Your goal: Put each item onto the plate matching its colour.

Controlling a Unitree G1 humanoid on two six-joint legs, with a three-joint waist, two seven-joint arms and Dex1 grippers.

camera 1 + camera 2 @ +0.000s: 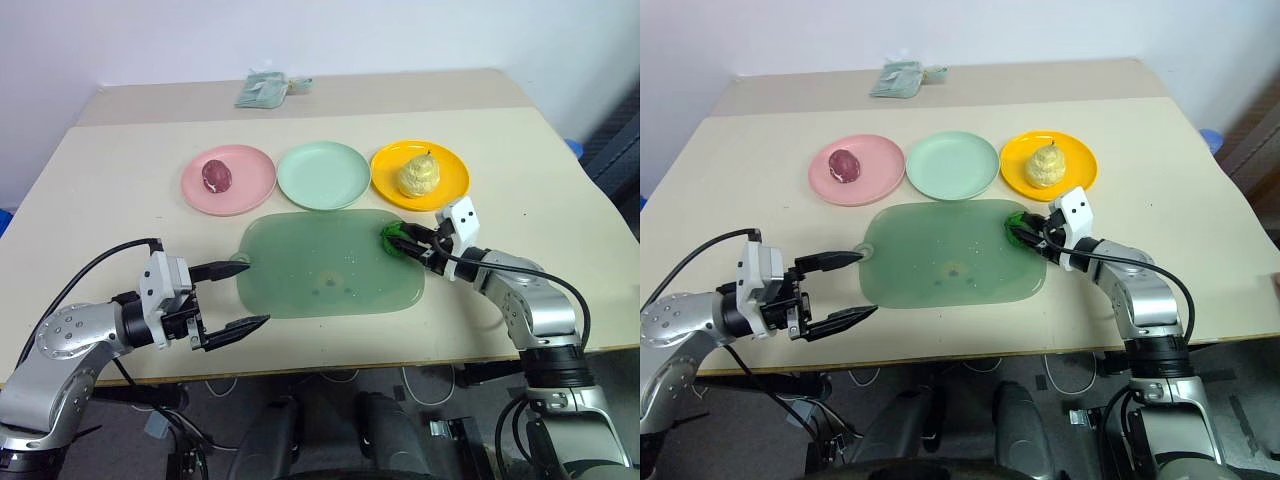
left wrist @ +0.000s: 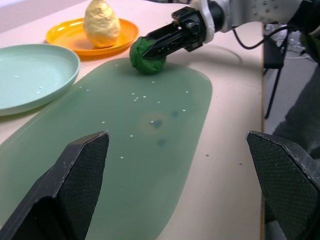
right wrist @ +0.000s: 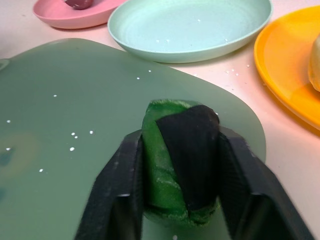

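Beige worktop (image 1: 120, 180) with three round plates in a row at its middle. The pink plate (image 1: 250, 190) carries the dark red-purple toy food (image 1: 217, 176); the yellow-orange plate (image 1: 455, 180) carries the pale yellow pear (image 1: 419, 176), stem up; the mint green plate (image 1: 324, 175) between them holds nothing. In front of the plates lies a translucent green mat (image 1: 320, 270), rounded-rectangle in outline, its surface dotted with pale specks. The lumpy green toy food (image 1: 395, 238) sits at the mat's far right corner, just in front of the yellow-orange plate and apart from it. The right claw (image 1: 408, 242) is clamped on this green item, one black finger (image 3: 125, 185) on each side and a black pad across its front, as the right wrist view shows; the item rests on or just over the mat, which cannot be told. The left claw (image 1: 240, 296) hangs over the worktop beside the mat's left edge, its two fingers spread wide and holding nothing. A folded pale green cloth (image 1: 262, 90) lies at the worktop's far edge, well apart from the plates.
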